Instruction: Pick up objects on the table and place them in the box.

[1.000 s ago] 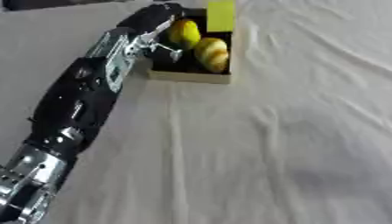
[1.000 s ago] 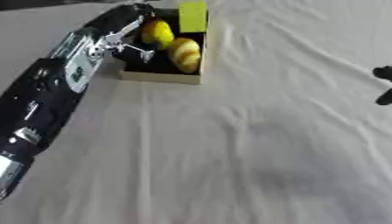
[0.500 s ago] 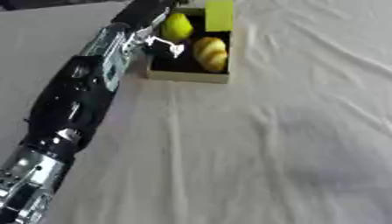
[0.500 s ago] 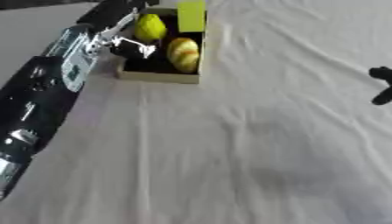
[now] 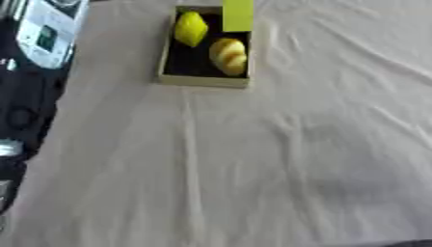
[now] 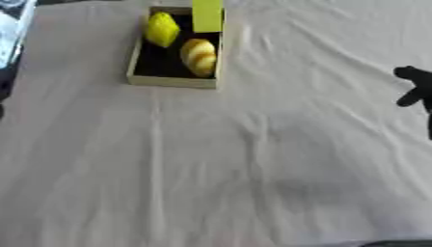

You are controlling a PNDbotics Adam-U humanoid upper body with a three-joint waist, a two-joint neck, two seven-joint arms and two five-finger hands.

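A desk covered with a pale, creased cloth is seen from above. Near its far edge, a little left of centre, a shallow rectangular box with tan walls and a dark inside is set, its long sides running away from the viewer.

Three yellow things are seen in the box. A bright yellow, lemon-like object lies in the far left part, against the left wall. Just beside it, nearer and to the right, a paler yellow rounded object with brownish stripes lies against the right wall. A flat, yellow-green rectangular object stands upright at the far right corner, rising above the rim and running out of the top of the picture. The cloth around the box carries nothing else.

The left arm, black with a pale panel, is seen along the left edge of the left eye view, well apart from the box; its hand is cut off by the frame, so its state cannot be told.

At the right edge of the right eye view, part of the right hand is shown as a dark shape, holding nothing; whether its fingers are straight or curled cannot be told.
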